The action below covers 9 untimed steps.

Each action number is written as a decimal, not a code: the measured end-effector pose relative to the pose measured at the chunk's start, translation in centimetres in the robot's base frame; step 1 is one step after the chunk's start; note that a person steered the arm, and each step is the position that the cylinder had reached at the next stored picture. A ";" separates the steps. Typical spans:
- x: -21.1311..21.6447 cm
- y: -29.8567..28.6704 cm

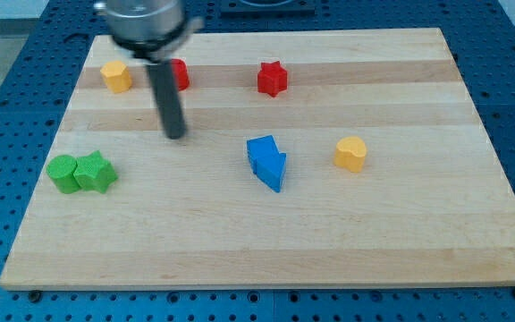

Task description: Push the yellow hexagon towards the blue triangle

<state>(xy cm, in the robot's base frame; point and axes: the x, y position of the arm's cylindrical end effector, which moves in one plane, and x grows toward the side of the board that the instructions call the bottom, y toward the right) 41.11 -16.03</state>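
Observation:
The yellow hexagon (pixel 114 76) lies near the board's top left corner. Two blue blocks touch each other at the middle of the board. The lower one looks like the blue triangle (pixel 274 172), and the other blue block (pixel 259 149) sits at its upper left. My tip (pixel 176 135) rests on the board to the right of and below the yellow hexagon, apart from it. The tip is well to the left of the blue blocks. The rod rises from the tip to the view's top.
A red block (pixel 181 73) is partly hidden behind the rod. A red star (pixel 273 79) lies at the top centre. A second yellow block (pixel 350 154) lies right of the blue blocks. Two green blocks (pixel 63 173) (pixel 96 172) touch at the left edge.

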 end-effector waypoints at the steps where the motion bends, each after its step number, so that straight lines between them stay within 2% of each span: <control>1: -1.2 -8.9; 2: -3.8 -14.4; 4: -5.0 -14.4; 6: -14.2 -14.4; 7: -15.4 -12.0; 8: -14.8 -8.8; 9: -12.0 -6.8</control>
<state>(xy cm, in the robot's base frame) 29.09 -22.85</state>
